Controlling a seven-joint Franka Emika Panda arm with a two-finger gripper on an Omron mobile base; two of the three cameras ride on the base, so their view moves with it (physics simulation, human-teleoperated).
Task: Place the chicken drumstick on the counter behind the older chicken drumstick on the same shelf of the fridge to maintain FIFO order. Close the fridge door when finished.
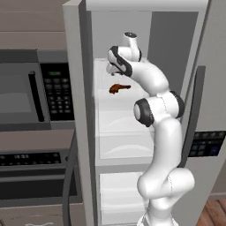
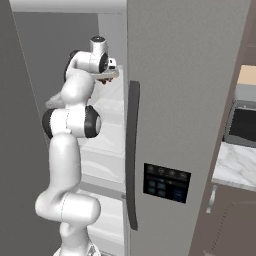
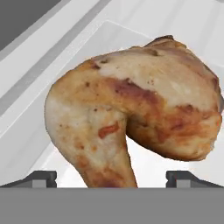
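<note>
The plump golden-tan chicken drumstick (image 3: 131, 113) lies close in front of the hand, over the pale fridge shelf (image 3: 26, 144), its narrow end pointing down between the fingertips (image 3: 43, 177). My gripper (image 3: 111, 177) is open: both tips stand wide apart, with a gap to the leg on each side. From the base, the gripper (image 1: 111, 70) reaches deep into the open fridge (image 1: 145, 9), behind and above the slim reddish-brown older drumstick (image 1: 119, 88). A tan piece of the chicken drumstick (image 2: 109, 77) shows under the gripper (image 2: 107, 74).
The plain grey fridge door (image 1: 73, 110) stands open at the left. The door with the black dispenser panel (image 2: 167, 182) is closed on the right. White drawers (image 1: 119, 145) sit below the shelf. A microwave (image 1: 26, 88) is at the left, and the marble counter (image 2: 235, 165) at the far right.
</note>
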